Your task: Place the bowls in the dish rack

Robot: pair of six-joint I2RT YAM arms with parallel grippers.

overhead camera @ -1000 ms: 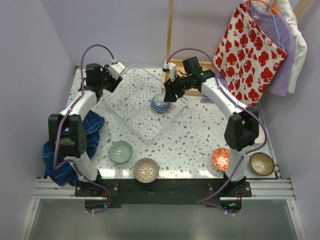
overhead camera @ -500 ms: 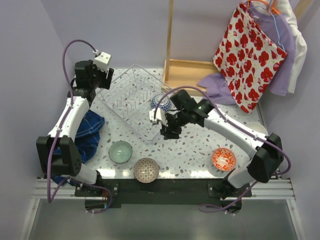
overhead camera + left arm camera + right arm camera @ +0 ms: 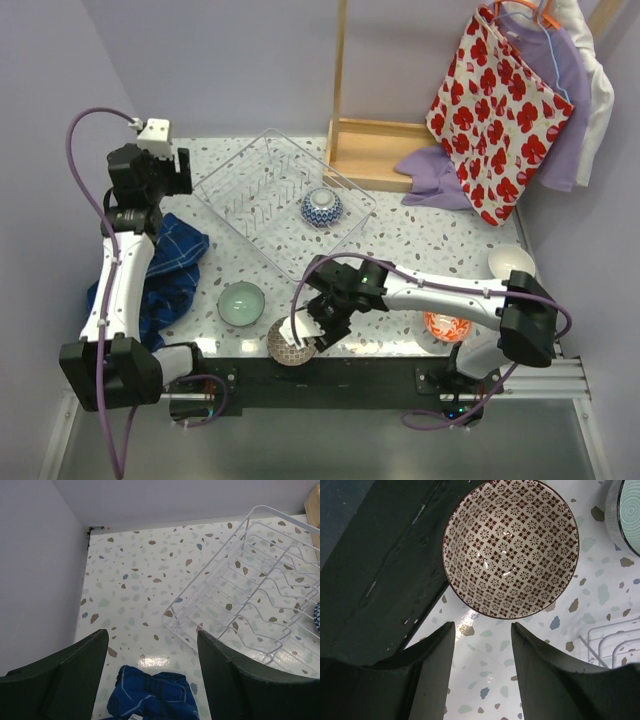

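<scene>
Progress check, bowl loading. One blue-and-white patterned bowl (image 3: 322, 208) sits inside the clear dish rack (image 3: 250, 200), well away from both grippers. That is the only bowl loaded.

Left on the bench (image 3: 400, 270):
- brown net-patterned bowl (image 3: 510, 547), upright at the near edge, just ahead of the right gripper's fingertips
- pale green bowl (image 3: 241, 303), just off to that gripper's side, toward the rack
- red/orange patterned bowl (image 3: 447, 325), back along the right arm and partly hidden by it
- white bowl (image 3: 510, 262), beside the right arm's elbow, well apart from its gripper

Any further bowl behind that elbow cannot be made out.

Right gripper (image 3: 480, 665): jaws partly apart, nothing between them. The net-patterned bowl lies beyond the tips, not yet touched as far as the wrist view shows. Judged step: approach to pick up this bowl.

Left gripper (image 3: 152, 670): jaws wide, empty, raised with the rack's corner ahead of it and a blue cloth (image 3: 150, 695) just below.

Estimate: early stage, with at least four bowls to go.
</scene>
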